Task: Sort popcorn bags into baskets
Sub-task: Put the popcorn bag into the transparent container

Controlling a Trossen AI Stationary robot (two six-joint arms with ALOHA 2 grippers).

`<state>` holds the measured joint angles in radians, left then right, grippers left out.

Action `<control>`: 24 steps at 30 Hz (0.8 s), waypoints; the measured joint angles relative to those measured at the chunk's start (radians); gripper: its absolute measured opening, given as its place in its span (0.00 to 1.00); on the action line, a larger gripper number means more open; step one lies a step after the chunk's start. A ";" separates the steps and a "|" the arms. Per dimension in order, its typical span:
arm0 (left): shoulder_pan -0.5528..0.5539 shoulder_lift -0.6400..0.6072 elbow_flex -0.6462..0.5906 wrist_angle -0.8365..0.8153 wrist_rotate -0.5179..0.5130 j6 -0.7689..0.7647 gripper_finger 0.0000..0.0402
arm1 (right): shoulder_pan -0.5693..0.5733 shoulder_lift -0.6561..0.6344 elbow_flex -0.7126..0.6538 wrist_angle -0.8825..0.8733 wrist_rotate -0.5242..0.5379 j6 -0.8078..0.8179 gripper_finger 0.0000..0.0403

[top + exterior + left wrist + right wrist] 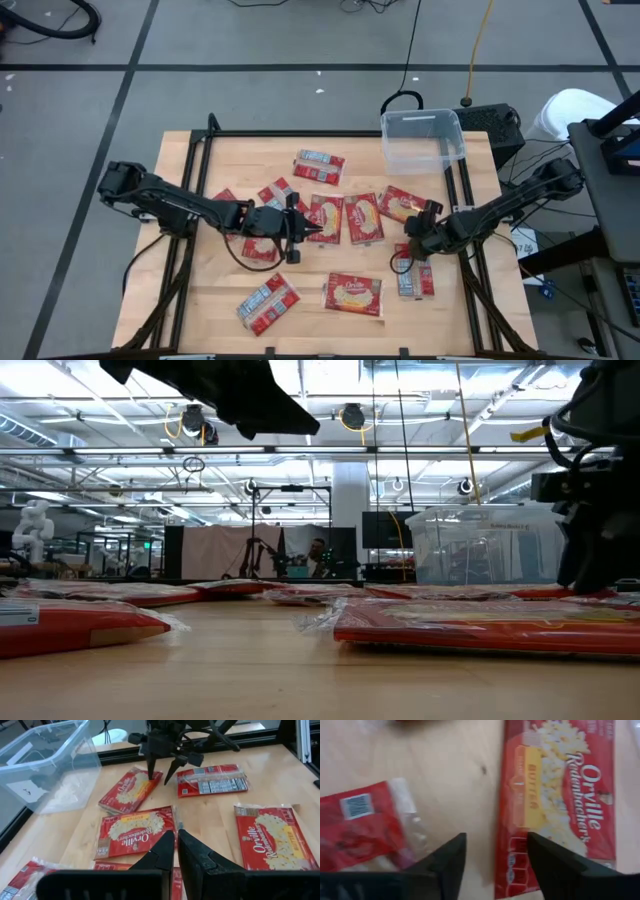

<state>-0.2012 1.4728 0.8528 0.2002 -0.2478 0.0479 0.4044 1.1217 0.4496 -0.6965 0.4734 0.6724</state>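
Several red popcorn bags lie flat and scattered on the wooden table [200,290]. The clear tub [422,140] stands at the far right corner, with nothing in it that I can see. My left gripper [175,845] is shut and raised over the middle bags, near a popcorn-picture bag [135,830]. My right gripper [495,852] is open and points down. It stands between a popcorn-picture bag [560,795] and a bag with a barcode [365,830]. One finger hangs over the picture bag's edge, the other over bare wood.
More bags lie near the table's near edge [353,293], [268,303] and toward the far side [319,165]. Black frame rails run along the table's left and right sides. A dark box [495,125] sits beside the tub. Bare wood shows at the table's left.
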 joint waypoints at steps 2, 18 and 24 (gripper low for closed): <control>0.002 0.004 0.000 0.004 0.000 0.000 0.08 | 0.004 0.000 -0.001 0.000 0.023 -0.009 0.58; 0.019 0.007 0.000 0.014 0.000 0.022 0.08 | 0.009 -0.002 -0.147 0.113 0.009 0.141 0.34; 0.019 0.007 0.000 0.019 0.000 0.022 0.08 | 0.008 0.000 -0.151 0.160 0.009 0.162 0.04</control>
<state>-0.1825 1.4799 0.8524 0.2197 -0.2474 0.0700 0.4126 1.1213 0.2983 -0.5362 0.4821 0.8344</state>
